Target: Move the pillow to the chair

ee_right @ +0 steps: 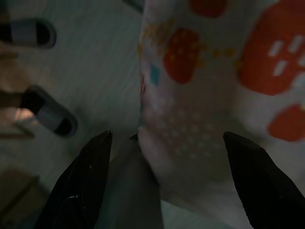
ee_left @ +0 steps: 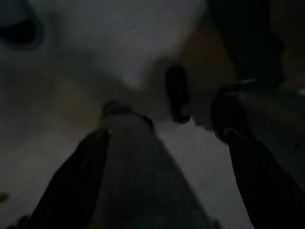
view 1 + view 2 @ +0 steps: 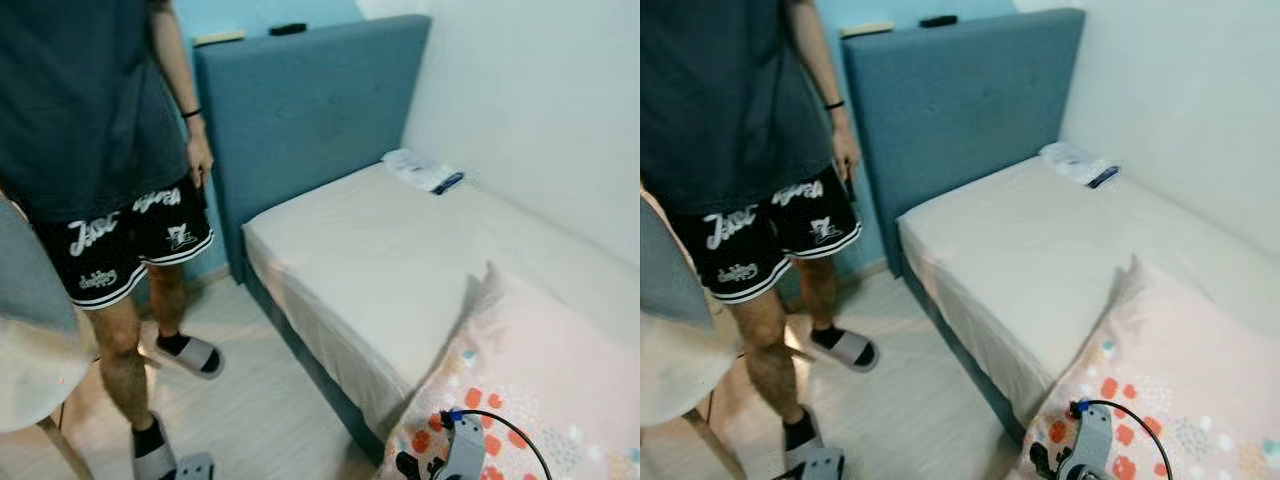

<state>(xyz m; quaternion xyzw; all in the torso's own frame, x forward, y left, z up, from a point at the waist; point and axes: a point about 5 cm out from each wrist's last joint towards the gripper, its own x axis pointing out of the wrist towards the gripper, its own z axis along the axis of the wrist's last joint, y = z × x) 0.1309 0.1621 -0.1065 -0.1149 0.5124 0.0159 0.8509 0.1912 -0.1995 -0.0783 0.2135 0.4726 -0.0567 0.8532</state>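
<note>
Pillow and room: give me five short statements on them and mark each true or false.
1. The pillow is patterned with orange spots. True.
2. The pillow lies on the chair. False: it is at the bed's near edge, by the right hand.
3. A person stands on the floor left of the bed. True.
4. The person is barefoot. False: they wear socks and grey slides.
5. The right hand is shut with nothing in it. False: in the right wrist view its fingers stand apart, with pillow fabric between them.
</note>
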